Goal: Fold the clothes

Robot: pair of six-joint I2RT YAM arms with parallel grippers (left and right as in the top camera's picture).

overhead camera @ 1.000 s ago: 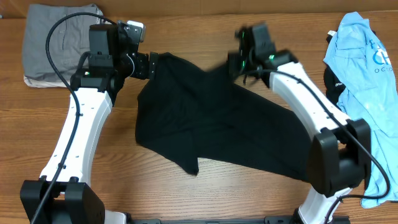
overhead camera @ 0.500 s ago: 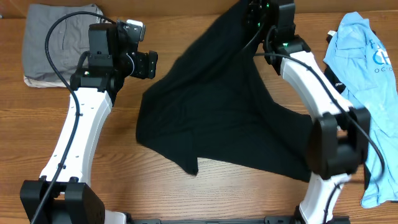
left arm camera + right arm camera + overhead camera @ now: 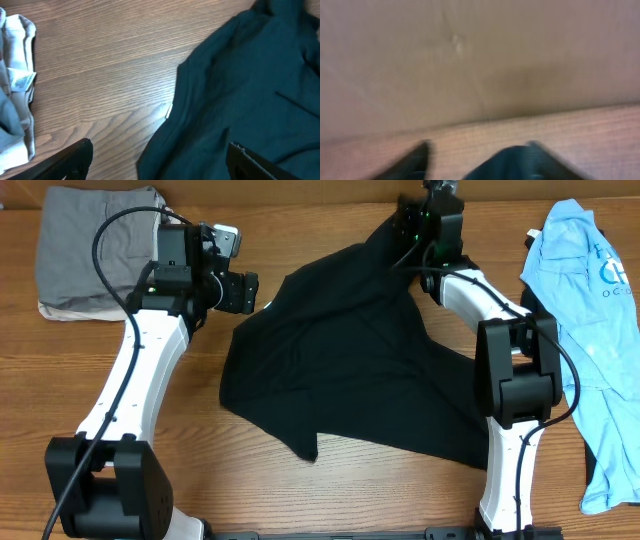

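While the right pincer (image 3: 412, 225) opens to release the black cloth garment (image 3: 350, 370), the left pincer (image 3: 256, 292) gapes empty; spreading stage, flattening likely next.

"What are the arms built from?"
"The left arm (image 3: 140, 370) and right arm (image 3: 468, 288) both have white links, black joint housings and black bases."
"Any wiring?"
"A black cable (image 3: 97, 248) loops along each. The left hand (image 3: 248, 290) is black too."
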